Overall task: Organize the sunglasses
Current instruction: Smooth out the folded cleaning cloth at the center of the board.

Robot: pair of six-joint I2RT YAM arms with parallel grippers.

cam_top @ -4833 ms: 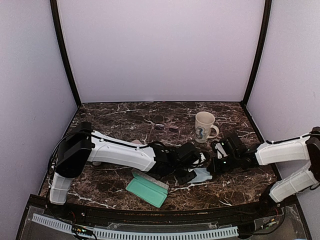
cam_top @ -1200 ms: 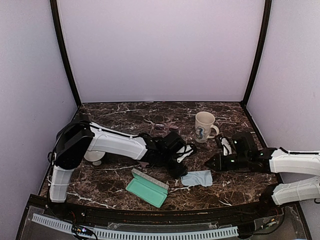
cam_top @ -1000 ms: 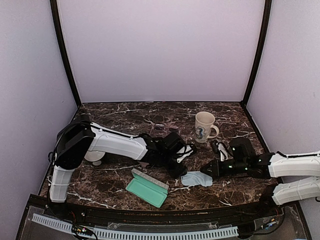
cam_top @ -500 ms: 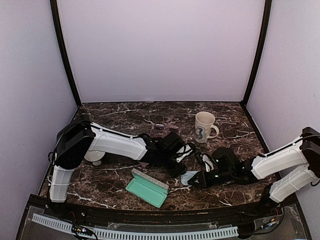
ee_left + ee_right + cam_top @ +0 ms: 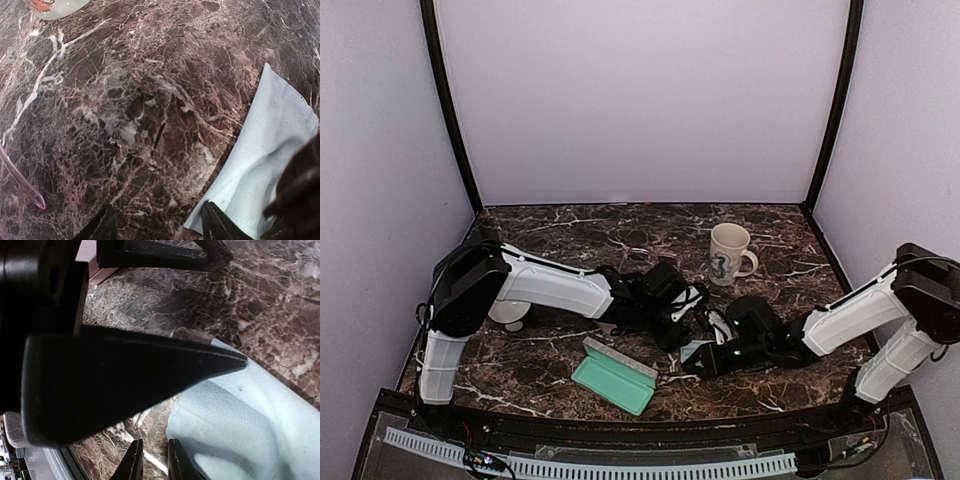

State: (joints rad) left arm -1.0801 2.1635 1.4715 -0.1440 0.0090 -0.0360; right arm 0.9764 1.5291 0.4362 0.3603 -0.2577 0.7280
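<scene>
Widely open left pincer (image 5: 159,222) over veined marble (image 5: 125,100), right pincer (image 5: 154,462) of unclear state beside soft cloth (image 5: 250,430)

The tabletop (image 5: 550,228) is of dark brown marble with white veins. Near the back, right of the middle, a cream mug (image 5: 729,253) with a blue drawing stands upright, its handle to the right. Left of the mug and apart from it, the dark sunglasses (image 5: 638,254) lie on the stone, partly hidden. Near the front edge a green case (image 5: 613,375) lies open, at a slant. To the right of it, near but not touching, a light blue cloth (image 5: 270,150) lies on the marble with one soft fold; from above only a small part of it shows. At the left side a pale rounded object (image 5: 508,314) rests on the tabletop, half hidden.
</scene>
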